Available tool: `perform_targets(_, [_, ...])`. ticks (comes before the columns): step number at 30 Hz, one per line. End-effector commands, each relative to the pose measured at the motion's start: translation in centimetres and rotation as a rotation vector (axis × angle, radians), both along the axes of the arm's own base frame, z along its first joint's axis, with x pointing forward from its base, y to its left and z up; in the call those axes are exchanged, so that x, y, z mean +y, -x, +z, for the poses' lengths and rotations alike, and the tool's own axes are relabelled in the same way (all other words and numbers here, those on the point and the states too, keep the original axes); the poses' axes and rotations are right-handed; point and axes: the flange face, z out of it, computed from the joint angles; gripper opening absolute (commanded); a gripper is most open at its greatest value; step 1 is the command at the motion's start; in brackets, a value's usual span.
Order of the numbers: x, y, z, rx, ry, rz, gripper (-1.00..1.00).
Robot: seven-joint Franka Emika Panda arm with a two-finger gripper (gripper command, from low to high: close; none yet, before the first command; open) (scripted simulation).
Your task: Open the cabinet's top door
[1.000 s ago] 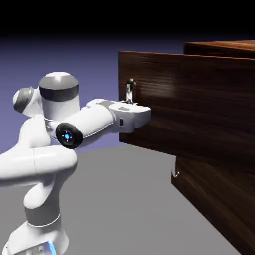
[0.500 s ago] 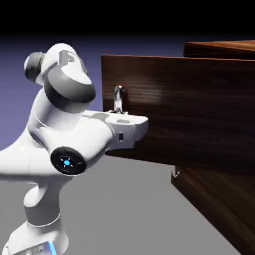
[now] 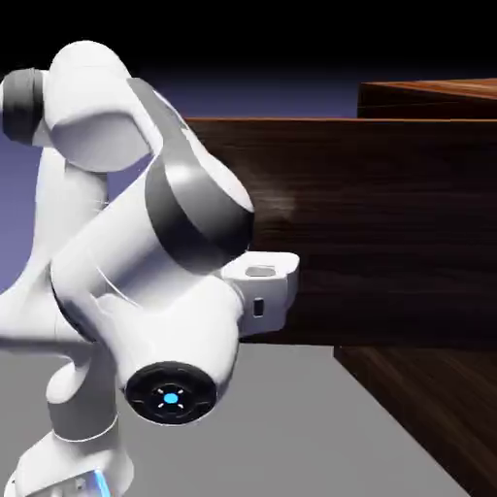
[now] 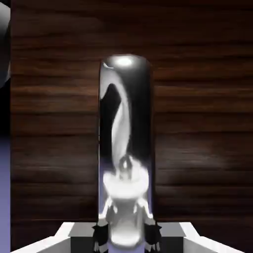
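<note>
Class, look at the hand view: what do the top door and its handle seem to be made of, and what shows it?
The top door: apparently dark brown wood, matte, judging by its streaky grain. The handle: seemingly polished metal, silver, since it mirrors the surroundings with bright highlights. Being rendered, both are only appearances.

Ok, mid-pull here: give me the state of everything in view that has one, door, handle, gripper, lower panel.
top door: swung well out from the cabinet, partly open.
handle: upright silver bar, clamped at its lower end.
gripper: shut on the handle; its fingers hidden behind the arm in the exterior view.
lower panel: closed, flush with the cabinet front.
</note>
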Motion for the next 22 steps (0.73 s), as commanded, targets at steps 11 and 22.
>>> perform_targets(11, [-9.4,0.0,0.0,0.0,0.0,0.201,-1.0])
perform_targets(22, [-17.2,-1.5,0.0,0.0,0.0,0.368,-1.0])
